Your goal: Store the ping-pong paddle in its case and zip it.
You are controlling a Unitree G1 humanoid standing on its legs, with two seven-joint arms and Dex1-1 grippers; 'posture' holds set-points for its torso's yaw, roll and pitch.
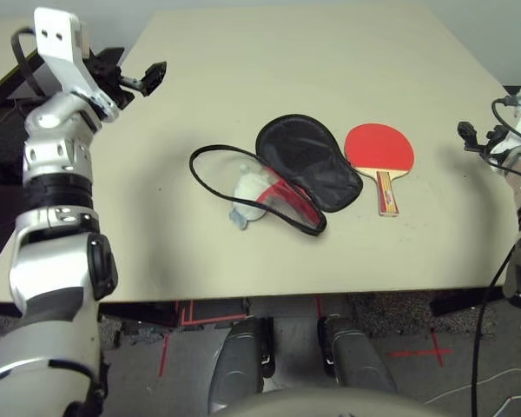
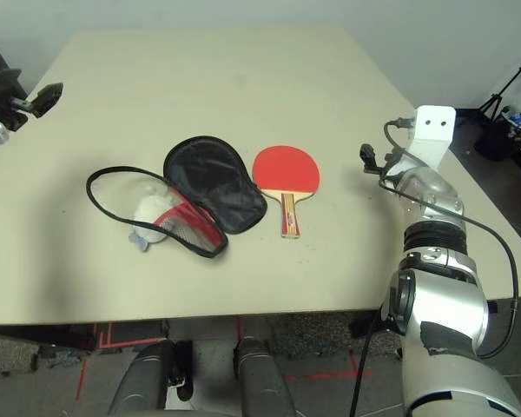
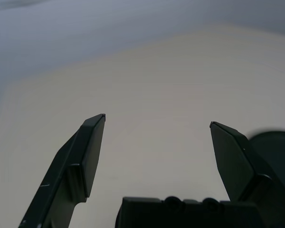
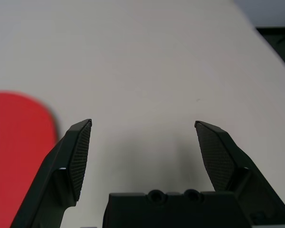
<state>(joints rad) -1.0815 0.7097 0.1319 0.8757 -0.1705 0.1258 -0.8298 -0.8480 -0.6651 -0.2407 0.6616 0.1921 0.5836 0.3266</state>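
Both jaws stood spread wide and empty: the left gripper [image 3: 156, 121] hovered over the table [image 1: 330, 69] at its far left corner, the right gripper [image 4: 142, 123] by the right edge. Nothing looked started. One ping-pong paddle [image 1: 379, 149] lay just beside one unzipped case [image 1: 308, 163]; one plush charm [image 1: 250, 195] rested there. Next likely came grasping the paddle's handle.

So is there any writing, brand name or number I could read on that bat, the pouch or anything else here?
None can be read.
Red-faced ping-pong paddle with striped wooden handle: no lettering can be made out on face or handle.
Open black fabric case with red trim: no legible logo or label.
Pale plush ball charm beside it: no text.
Beige table: unmarked.
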